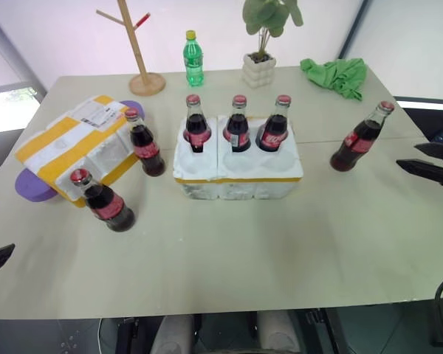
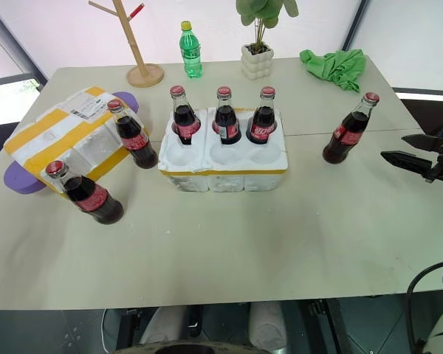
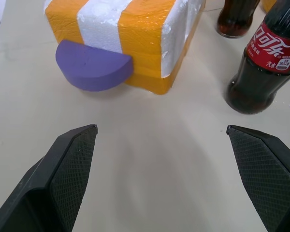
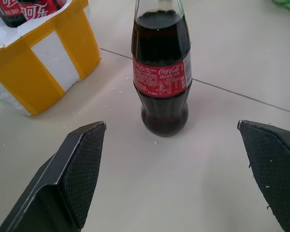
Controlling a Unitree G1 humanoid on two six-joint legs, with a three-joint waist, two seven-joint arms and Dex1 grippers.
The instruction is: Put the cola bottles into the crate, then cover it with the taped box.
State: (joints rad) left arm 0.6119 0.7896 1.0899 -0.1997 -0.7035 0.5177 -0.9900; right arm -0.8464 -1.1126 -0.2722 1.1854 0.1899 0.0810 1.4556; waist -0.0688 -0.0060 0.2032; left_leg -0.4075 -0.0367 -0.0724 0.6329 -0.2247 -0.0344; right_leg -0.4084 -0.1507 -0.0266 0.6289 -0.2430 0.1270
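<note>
The white crate (image 1: 238,175) with a yellow rim band sits mid-table. Three cola bottles (image 1: 238,125) stand in its back row of wells; the front wells are empty. Two loose cola bottles stand left of it, one (image 1: 145,144) against the taped box (image 1: 74,144) and one (image 1: 103,200) nearer the front. A third loose bottle (image 1: 360,139) stands to the crate's right, straight ahead of my open right gripper (image 4: 171,124), which is a short way off it and empty. My left gripper (image 3: 162,129) is open and empty, low at the left edge, facing the taped box and the near bottle (image 3: 266,63).
The taped box rests partly on a purple disc (image 1: 31,186). Along the back edge stand a wooden peg stand (image 1: 140,51), a green plastic bottle (image 1: 193,59), a potted plant (image 1: 260,44) and a green cloth (image 1: 338,74). Bare tabletop lies in front of the crate.
</note>
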